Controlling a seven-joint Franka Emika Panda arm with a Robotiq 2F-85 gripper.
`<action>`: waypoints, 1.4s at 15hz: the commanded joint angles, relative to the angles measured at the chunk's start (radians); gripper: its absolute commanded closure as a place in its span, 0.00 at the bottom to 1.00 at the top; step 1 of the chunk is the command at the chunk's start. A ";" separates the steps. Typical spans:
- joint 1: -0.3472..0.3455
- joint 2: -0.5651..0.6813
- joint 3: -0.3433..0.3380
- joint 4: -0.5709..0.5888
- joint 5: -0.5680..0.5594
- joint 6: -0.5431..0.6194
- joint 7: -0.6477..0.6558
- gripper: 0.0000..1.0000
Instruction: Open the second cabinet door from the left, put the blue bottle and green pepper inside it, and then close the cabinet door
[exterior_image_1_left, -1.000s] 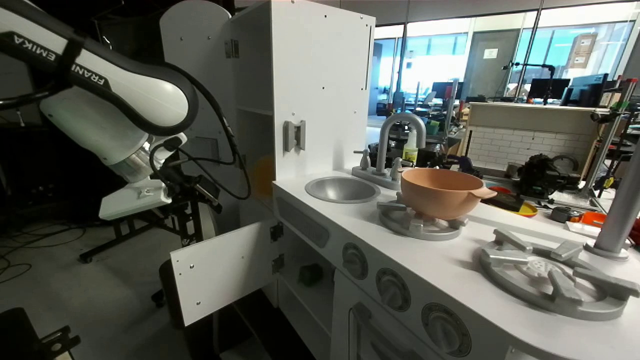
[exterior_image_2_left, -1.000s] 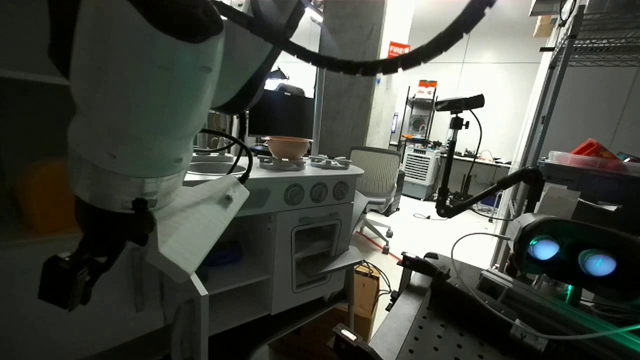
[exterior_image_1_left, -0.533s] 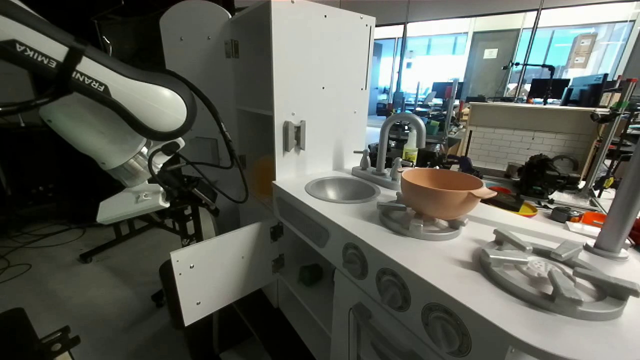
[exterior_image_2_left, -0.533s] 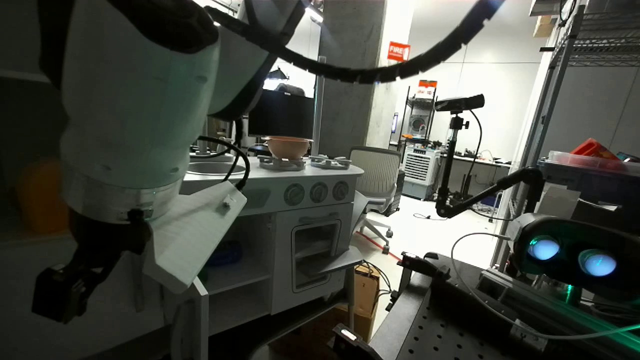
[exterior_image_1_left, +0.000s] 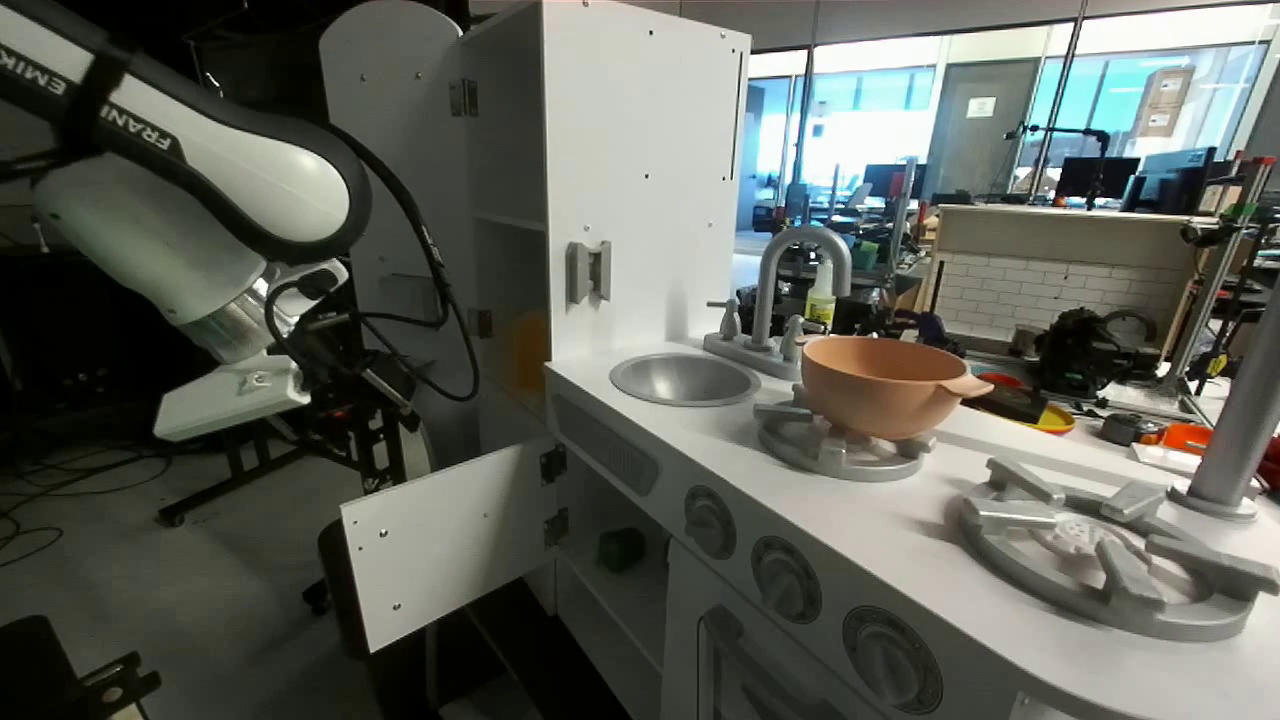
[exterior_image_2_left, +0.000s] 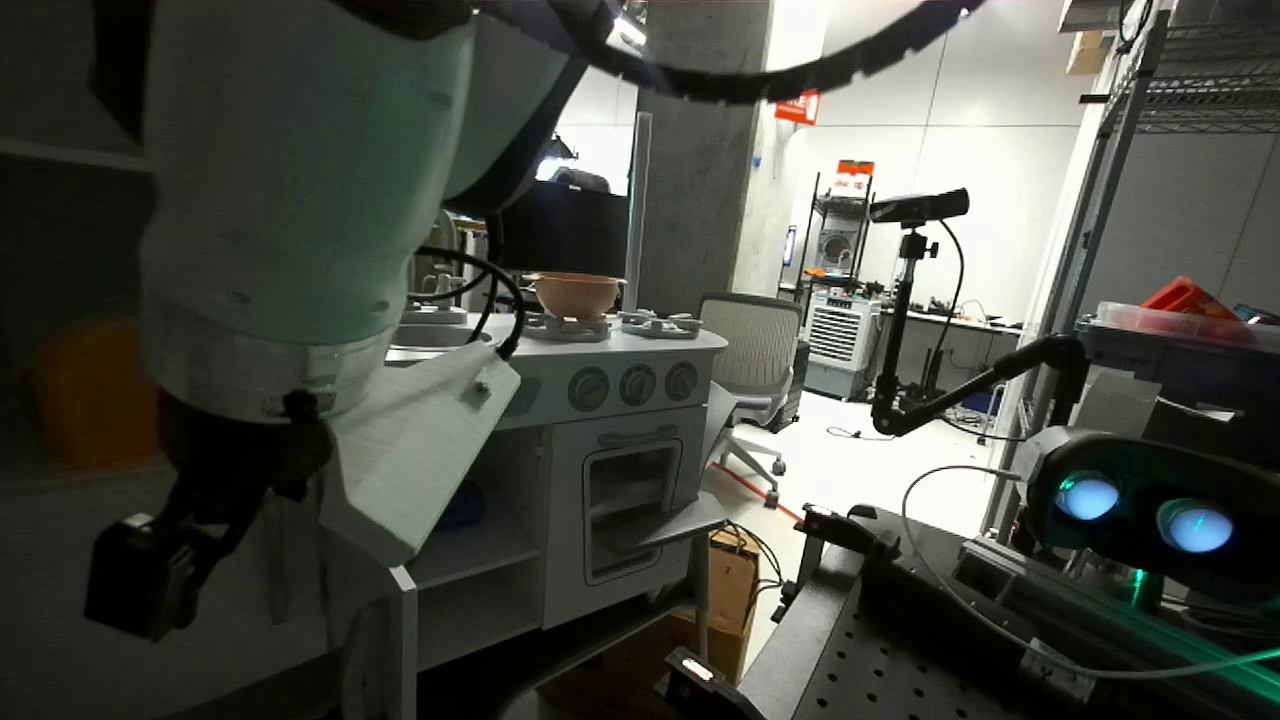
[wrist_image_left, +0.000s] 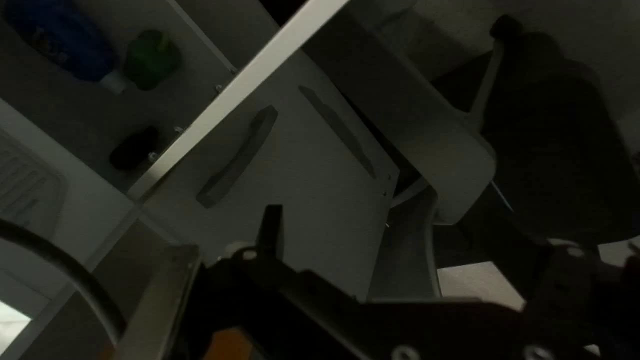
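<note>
The second cabinet door from the left (exterior_image_1_left: 450, 545) stands swung out, its inner face showing in an exterior view. From above, in the wrist view, its pale top edge (wrist_image_left: 240, 95) crosses the picture. Inside the cabinet the blue bottle (wrist_image_left: 60, 40) lies on its side, and its white cap is close to the green pepper (wrist_image_left: 152, 59). An exterior view shows the bottle (exterior_image_2_left: 462, 505) on the upper shelf; another shows the pepper (exterior_image_1_left: 621, 549) there. My gripper (wrist_image_left: 420, 245) is outside, on the outer side of the door, jaws wide apart and holding nothing.
Also in the cabinet is a small dark object (wrist_image_left: 135, 147). A tan bowl (exterior_image_1_left: 880, 385) sits on a burner beside the sink (exterior_image_1_left: 650, 395). The tall upper cabinet (exterior_image_1_left: 640, 180) rises beside the arm, with an orange thing (exterior_image_2_left: 95, 395) on its shelf. An oven door (exterior_image_2_left: 630, 510) adjoins the cabinet.
My arm has drawn back a little from the kitchen, its hand shifting left in an exterior view. The door, bowl and pepper are where they were; my gripper stays open.
</note>
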 joint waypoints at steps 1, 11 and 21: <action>0.068 -0.187 -0.036 -0.177 -0.100 0.136 -0.034 0.00; 0.450 -0.542 -0.407 -0.575 -0.354 0.089 0.002 0.00; 0.909 -0.566 -1.025 -0.553 -0.390 0.217 -0.072 0.00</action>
